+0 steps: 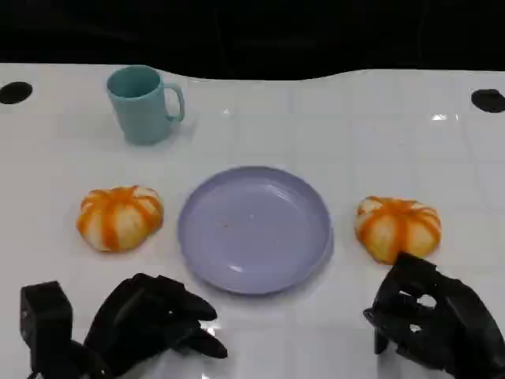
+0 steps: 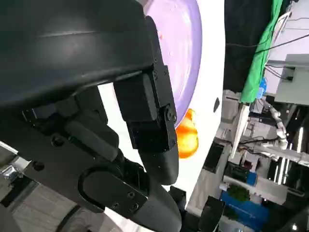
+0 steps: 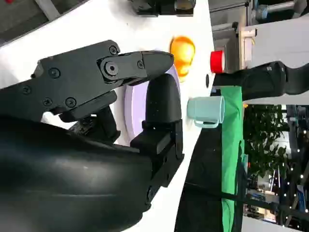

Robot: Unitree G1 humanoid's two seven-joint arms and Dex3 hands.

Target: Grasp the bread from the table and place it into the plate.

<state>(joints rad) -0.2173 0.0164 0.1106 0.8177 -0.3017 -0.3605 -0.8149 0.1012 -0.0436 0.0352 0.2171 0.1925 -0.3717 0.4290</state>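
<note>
You're at the reach: right hand point(image 1: 434, 320) empty, fingers seemingly apart, bread point(image 1: 398, 227) just ahead of it, plate point(image 1: 254, 229) inboard. Next, close around the bread, then lift.

Table point(image 1: 316, 118) white, smooth, glossy, catching light glints. Plate point(image 1: 254, 227) lavender, smooth, soft sheen, looks plastic or glazed. Mug point(image 1: 144, 103) teal, matt-satin, smooth, plastic or ceramic. Left bread point(image 1: 119, 217) and right bread point(image 1: 398, 227) orange-and-cream, ridged, slightly shiny like moulded plastic. Left hand point(image 1: 150, 324) and right hand point(image 1: 430, 320) black hard plastic, matt to semi-gloss, with visible metal screws. Green cloth point(image 3: 231, 159) hanging beyond the table, matt.
</note>
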